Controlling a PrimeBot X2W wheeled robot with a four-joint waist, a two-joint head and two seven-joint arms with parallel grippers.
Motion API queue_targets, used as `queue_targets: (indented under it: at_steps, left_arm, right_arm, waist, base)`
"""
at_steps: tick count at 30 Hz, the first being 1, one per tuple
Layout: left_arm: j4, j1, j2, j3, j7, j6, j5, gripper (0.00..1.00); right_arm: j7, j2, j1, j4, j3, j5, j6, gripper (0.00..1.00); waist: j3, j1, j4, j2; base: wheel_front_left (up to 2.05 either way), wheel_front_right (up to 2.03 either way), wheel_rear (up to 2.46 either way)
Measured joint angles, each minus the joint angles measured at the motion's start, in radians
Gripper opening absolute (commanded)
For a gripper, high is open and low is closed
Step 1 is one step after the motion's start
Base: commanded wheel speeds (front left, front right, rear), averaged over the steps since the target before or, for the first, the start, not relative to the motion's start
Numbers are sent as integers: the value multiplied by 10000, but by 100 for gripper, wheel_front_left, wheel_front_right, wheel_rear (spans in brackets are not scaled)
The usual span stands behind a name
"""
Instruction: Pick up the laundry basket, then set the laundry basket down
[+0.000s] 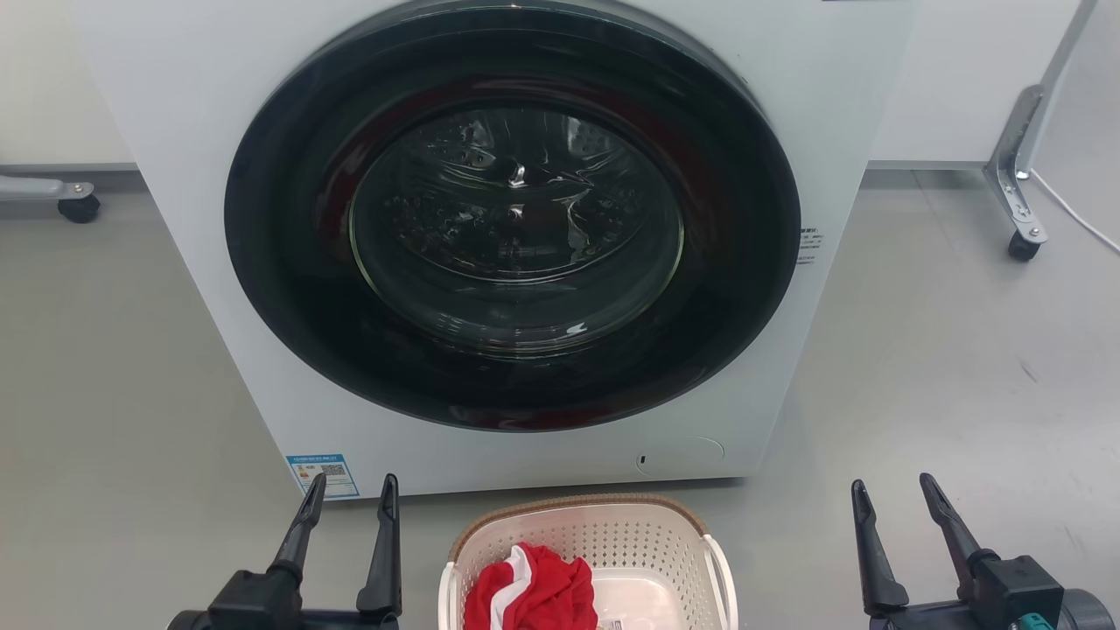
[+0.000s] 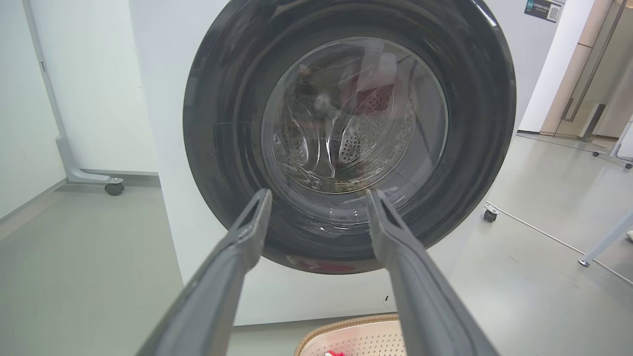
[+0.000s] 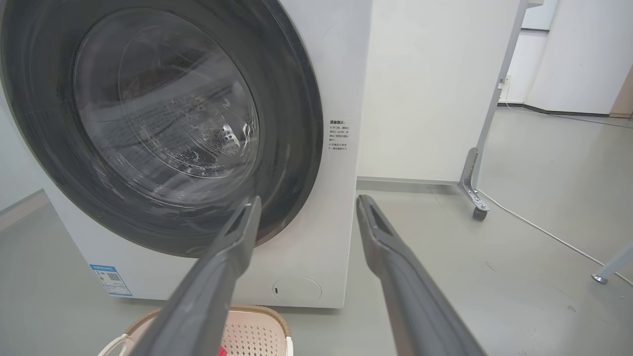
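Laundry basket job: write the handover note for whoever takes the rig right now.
Left gripper: open, empty, left of the basket and apart from it.
Right gripper: open, empty, right of the basket, with a wider gap.
Laundry basket: on the floor in front of the washing machine, between the two grippers, with a red and white cloth inside.
Done: nothing yet; neither gripper touches the basket.
Left: take hold of the basket, probably at its side handles, lift it, then set it down.
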Motion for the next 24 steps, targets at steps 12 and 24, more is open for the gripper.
queue_targets:
  at_steps: [12,24]
  left_arm:
    - [36,6,-61,27,61,2,79,100]
    - [33,16,-58,27,105,2,197,100]
  right_arm:
    - [0,23,5,2,-50,0,-6,100]
    - [0,42,32,13,-79,6,-6,100]
  waist:
    - [8,0,33,0]
    - [98,0,39,0]
  base:
    - [0,0,0]
    - [0,0,0]
